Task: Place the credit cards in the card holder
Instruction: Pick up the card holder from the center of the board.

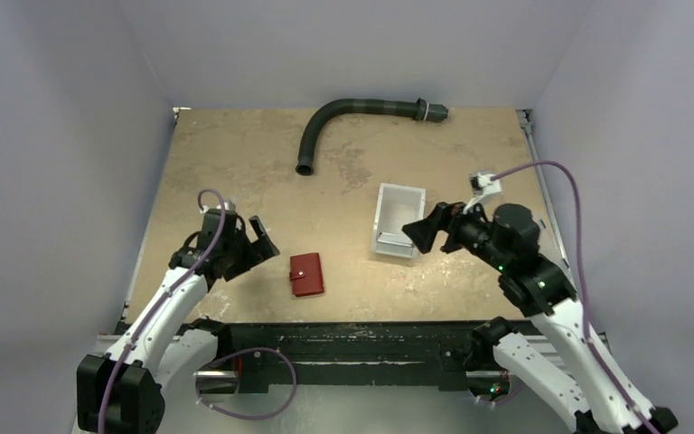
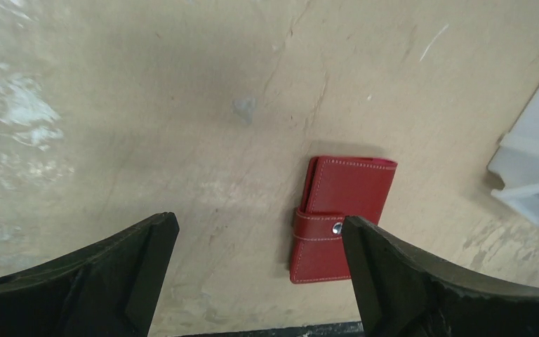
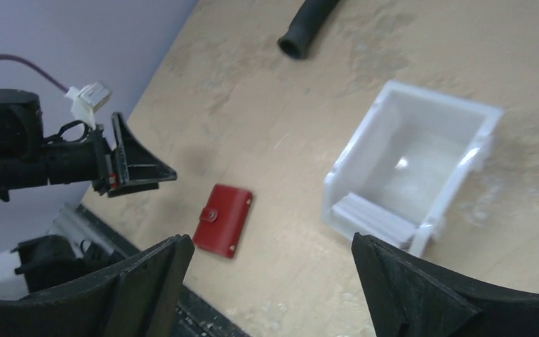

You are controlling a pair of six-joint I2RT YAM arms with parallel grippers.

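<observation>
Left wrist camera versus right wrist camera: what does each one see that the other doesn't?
Only the left wrist: the wallet close up, in fine detail, framed by the open left gripper. Only the right wrist: the hose end, the open right gripper, and cards stacked inside the bin. Both: the closed wallet lying on the table, plus the bin, only a corner of it in the left view.

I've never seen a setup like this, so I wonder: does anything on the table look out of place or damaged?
Nothing looks spilled or broken. The bent dark hose at the far edge seems unrelated to the rest, and the tabletop is scuffed and blotchy. The red wallet lies shut, snap fastened.
</observation>
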